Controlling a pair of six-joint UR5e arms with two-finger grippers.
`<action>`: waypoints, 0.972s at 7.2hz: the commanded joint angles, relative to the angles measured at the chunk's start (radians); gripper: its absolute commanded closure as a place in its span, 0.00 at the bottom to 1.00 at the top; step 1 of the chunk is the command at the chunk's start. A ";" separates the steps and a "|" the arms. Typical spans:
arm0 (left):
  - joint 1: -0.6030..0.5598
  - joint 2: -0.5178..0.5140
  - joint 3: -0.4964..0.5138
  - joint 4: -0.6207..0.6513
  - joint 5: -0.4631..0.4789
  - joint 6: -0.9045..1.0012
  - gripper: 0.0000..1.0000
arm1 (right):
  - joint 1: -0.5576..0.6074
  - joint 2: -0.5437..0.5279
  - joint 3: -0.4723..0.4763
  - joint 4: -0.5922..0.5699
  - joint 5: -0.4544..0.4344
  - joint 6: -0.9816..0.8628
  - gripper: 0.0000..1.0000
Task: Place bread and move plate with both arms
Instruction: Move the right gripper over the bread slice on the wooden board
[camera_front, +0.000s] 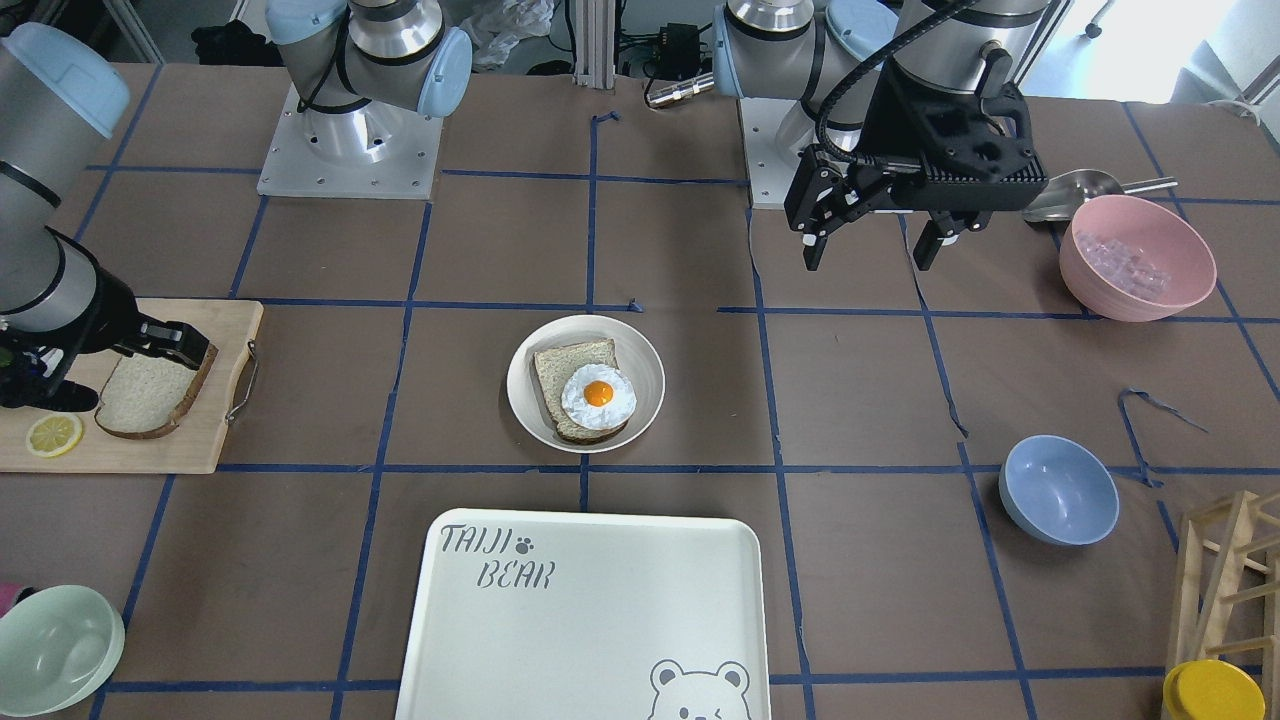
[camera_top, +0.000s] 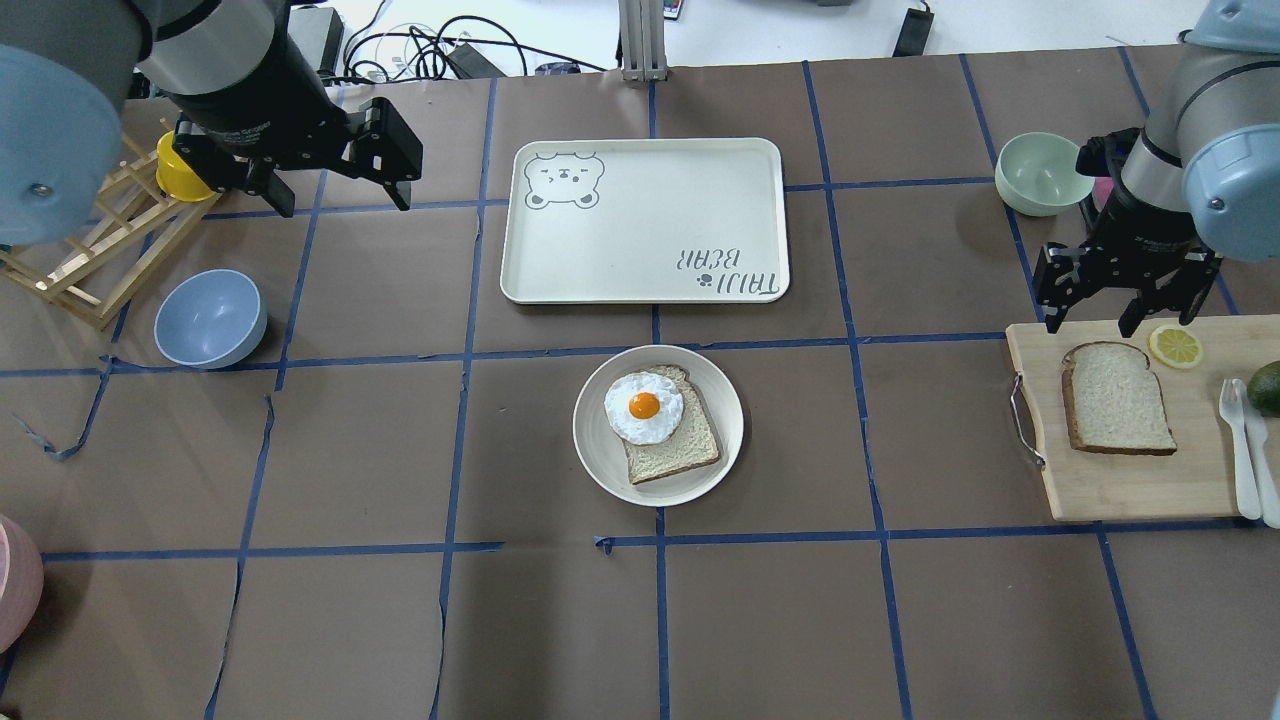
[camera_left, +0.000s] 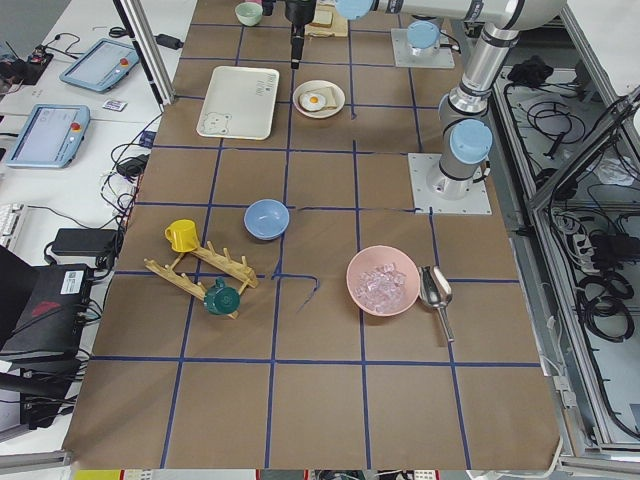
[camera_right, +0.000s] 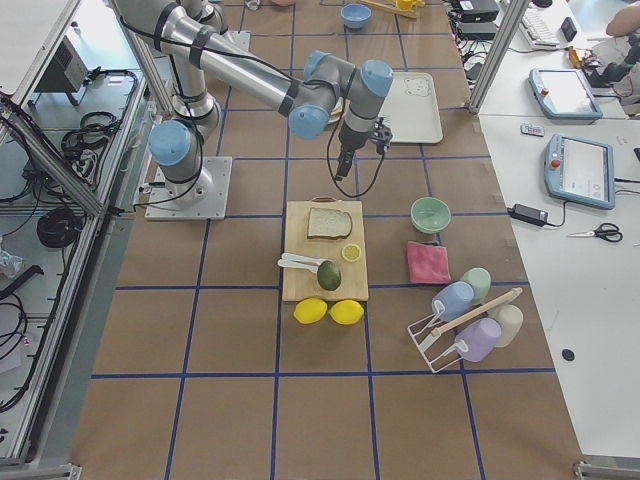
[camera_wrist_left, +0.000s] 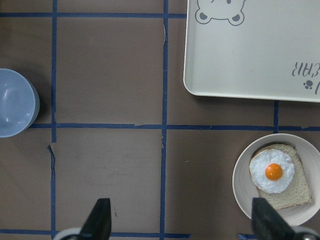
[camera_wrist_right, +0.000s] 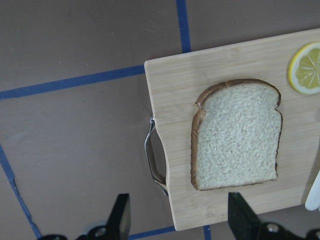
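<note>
The bread (camera_top: 1117, 398) lies flat on a wooden cutting board (camera_top: 1130, 485) at the table's right end; it also shows in the front view (camera_front: 150, 395) and the right wrist view (camera_wrist_right: 237, 135). My right gripper (camera_top: 1115, 318) is open and empty, hovering over the board's far edge by the bread's domed top; its fingers (camera_wrist_right: 120, 217) do not touch the slice. The plate (camera_top: 725, 400) sits mid-table and holds a slice with a fried egg (camera_top: 645, 407). My left gripper (camera_top: 343, 200) is open and empty, high above the table left of the plate (camera_wrist_left: 242, 185).
A bear-print tray (camera_top: 650, 200) lies beyond the plate. A lemon slice (camera_top: 1175, 346), cutlery and an avocado share the board. A blue bowl (camera_top: 210, 318), a wooden rack (camera_top: 80, 260), a green bowl (camera_top: 1040, 173) and a pink bowl (camera_front: 1137, 257) stand around.
</note>
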 joint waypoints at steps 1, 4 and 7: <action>0.000 0.000 0.000 -0.003 0.000 0.000 0.00 | -0.024 0.082 0.001 -0.068 -0.018 -0.012 0.32; 0.000 0.000 0.000 -0.003 0.000 0.000 0.00 | -0.024 0.156 0.001 -0.127 -0.041 -0.006 0.37; 0.000 0.000 0.000 -0.003 0.000 0.000 0.00 | -0.026 0.188 0.001 -0.130 -0.096 0.014 0.36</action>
